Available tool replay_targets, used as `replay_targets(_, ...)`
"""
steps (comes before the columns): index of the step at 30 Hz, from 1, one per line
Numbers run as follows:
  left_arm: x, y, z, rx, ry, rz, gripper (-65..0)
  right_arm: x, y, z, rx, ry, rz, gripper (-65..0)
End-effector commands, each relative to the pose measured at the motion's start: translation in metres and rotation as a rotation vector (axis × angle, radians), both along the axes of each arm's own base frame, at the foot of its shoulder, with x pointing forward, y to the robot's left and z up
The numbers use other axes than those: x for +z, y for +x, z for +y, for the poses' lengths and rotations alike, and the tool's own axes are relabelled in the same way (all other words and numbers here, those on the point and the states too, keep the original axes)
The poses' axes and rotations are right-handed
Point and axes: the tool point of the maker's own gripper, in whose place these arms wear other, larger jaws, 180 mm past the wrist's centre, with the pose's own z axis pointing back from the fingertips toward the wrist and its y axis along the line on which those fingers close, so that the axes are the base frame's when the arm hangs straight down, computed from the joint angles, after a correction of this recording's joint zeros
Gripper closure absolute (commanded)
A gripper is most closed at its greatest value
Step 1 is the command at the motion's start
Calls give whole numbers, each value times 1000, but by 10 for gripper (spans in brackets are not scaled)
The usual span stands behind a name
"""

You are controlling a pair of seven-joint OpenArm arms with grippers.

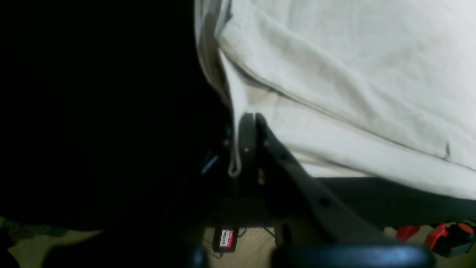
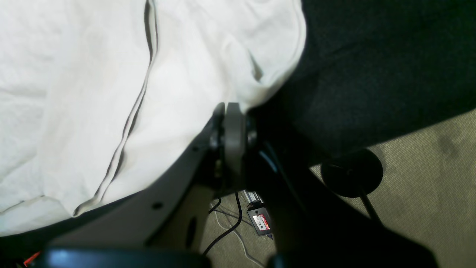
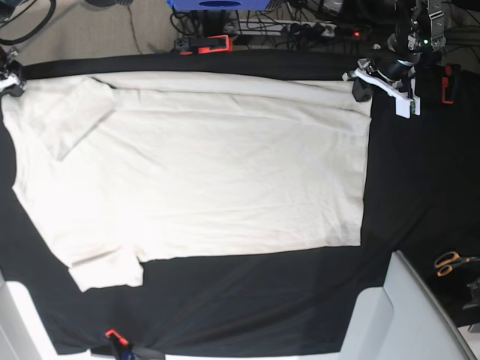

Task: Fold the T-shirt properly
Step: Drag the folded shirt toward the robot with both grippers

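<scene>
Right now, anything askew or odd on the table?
Nothing damaged. The T-shirt lies flat on the black cloth, far edge folded over unevenly; one sleeve is tucked in, the other sticks out. Both grippers pinch far corners.

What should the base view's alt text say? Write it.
A cream T-shirt lies spread flat on a black cloth, with the left gripper and right gripper each shut on a far corner. Orange-handled scissors lie at the right edge.
</scene>
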Motion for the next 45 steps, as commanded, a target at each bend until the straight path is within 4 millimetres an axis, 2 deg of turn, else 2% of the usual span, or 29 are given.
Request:
replay_targets(1, 7, 4, 6, 4, 13, -24, 0, 12, 6, -14, -1, -40, -31, 0)
replay_targets(19, 2, -8, 3, 7, 6, 1, 0, 12, 8, -14, -2, -39, -38, 0)
replay_targets(26, -1, -18, 5, 10, 8, 19, 0, 12, 9, -14, 5, -44, -36, 0)
replay_targets(36, -1, -18, 4, 10, 8, 18, 0, 12, 8, -15, -2, -43, -31, -3)
replay_targets(38, -2, -22, 5, 11, 9, 27, 0, 12, 7, -15, -5, -42, -32, -42)
replay_targets(41, -4, -26, 12, 52, 29, 46, 0, 12, 7, -15, -7, -42, -34, -174)
replay_targets(45, -7, -29, 22, 110, 55, 71, -92, 13, 7, -15, -8, -43, -35, -354)
